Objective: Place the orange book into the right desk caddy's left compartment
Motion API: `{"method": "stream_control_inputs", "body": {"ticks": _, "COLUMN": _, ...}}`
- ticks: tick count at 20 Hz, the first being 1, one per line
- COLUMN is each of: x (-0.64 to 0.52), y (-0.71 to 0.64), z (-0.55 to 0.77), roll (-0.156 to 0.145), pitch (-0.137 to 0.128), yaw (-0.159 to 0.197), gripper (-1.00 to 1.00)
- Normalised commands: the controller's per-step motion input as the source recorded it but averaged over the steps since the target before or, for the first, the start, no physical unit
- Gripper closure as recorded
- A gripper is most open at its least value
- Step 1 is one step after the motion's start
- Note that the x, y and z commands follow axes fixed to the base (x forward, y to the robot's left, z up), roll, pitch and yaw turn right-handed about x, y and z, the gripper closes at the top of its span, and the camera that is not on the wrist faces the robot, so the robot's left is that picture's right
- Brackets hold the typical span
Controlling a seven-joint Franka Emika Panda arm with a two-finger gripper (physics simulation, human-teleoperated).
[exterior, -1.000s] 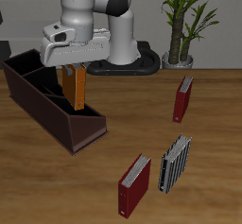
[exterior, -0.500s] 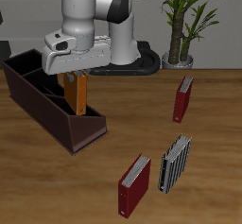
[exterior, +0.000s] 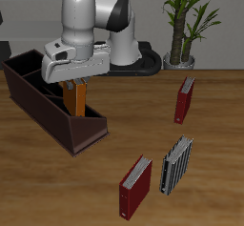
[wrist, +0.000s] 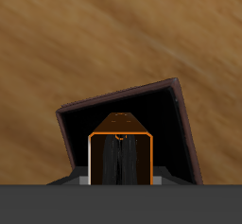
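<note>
My gripper (exterior: 74, 80) is shut on the orange book (exterior: 77, 99) and holds it upright by its top. The book's lower end is inside the right desk caddy (exterior: 38, 109), a long dark maroon-brown box, in the compartment nearest the table's front edge. In the wrist view the orange book (wrist: 120, 138) hangs straight below me, framed by the caddy's dark end compartment (wrist: 180, 124). My fingertips show on either side of the book's top.
Two dark red books (exterior: 185, 99) (exterior: 135, 187) and a grey striped book (exterior: 176, 164) stand on the wooden table away from the caddy. A potted plant (exterior: 181, 39) stands at the back beside my base.
My gripper has moved sideways and down with the orange book, so the book now sits deeper in the caddy's end compartment.
</note>
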Motion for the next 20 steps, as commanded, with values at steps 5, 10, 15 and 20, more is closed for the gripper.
{"method": "stream_control_inputs", "body": {"ticks": 5, "x": 0.02, "y": -0.09, "z": -0.13, "roll": -0.015, "pitch": 0.015, "yaw": -0.013, "gripper": 1.00}}
{"method": "stream_control_inputs", "body": {"ticks": 10, "x": 0.06, "y": -0.10, "z": -0.24, "roll": -0.018, "pitch": 0.024, "yaw": 0.006, "gripper": 1.00}}
{"method": "stream_control_inputs", "body": {"ticks": 15, "x": 0.12, "y": -0.07, "z": -0.22, "roll": -0.007, "pitch": 0.038, "yaw": -0.015, "gripper": 1.00}}
{"method": "stream_control_inputs", "body": {"ticks": 20, "x": 0.05, "y": -0.05, "z": -0.13, "roll": -0.038, "pitch": -0.004, "yaw": -0.014, "gripper": 1.00}}
